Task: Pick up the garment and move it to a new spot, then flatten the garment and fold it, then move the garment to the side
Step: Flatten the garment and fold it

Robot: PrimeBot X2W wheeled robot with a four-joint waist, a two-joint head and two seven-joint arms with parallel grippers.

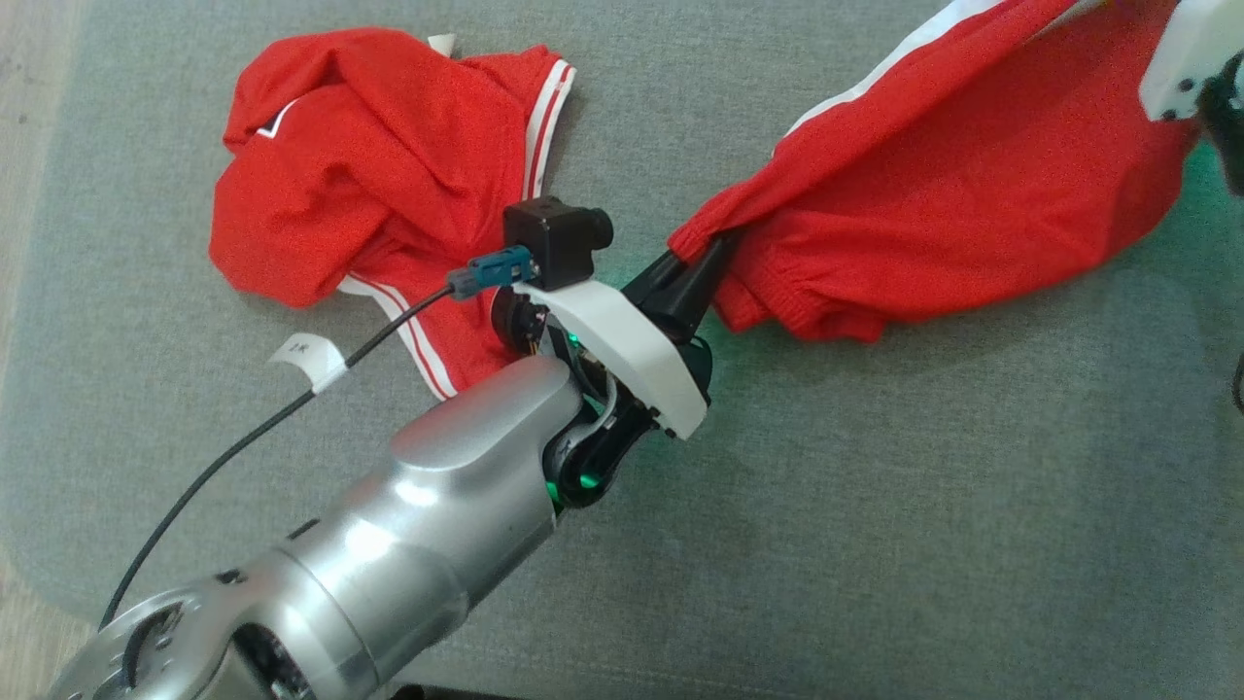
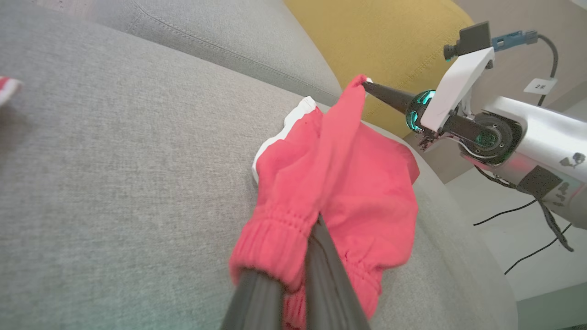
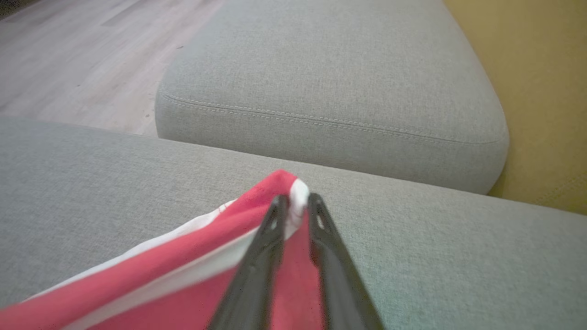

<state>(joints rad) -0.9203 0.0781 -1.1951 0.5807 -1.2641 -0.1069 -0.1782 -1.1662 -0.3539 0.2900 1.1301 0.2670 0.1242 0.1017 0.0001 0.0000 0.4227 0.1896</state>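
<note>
Beside one crumpled garment (image 1: pixel 340 165), left gripper (image 1: pixel 711 255) and right gripper (image 3: pixel 296 201) pinch a second garment (image 1: pixel 972 185).

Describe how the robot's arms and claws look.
The left forearm and right forearm are rounded silver metal. Each wrist, lit green, bears a white bracket, black camera and tagged black cable. The left claw and right claw have long dark tapered fingers.
</note>
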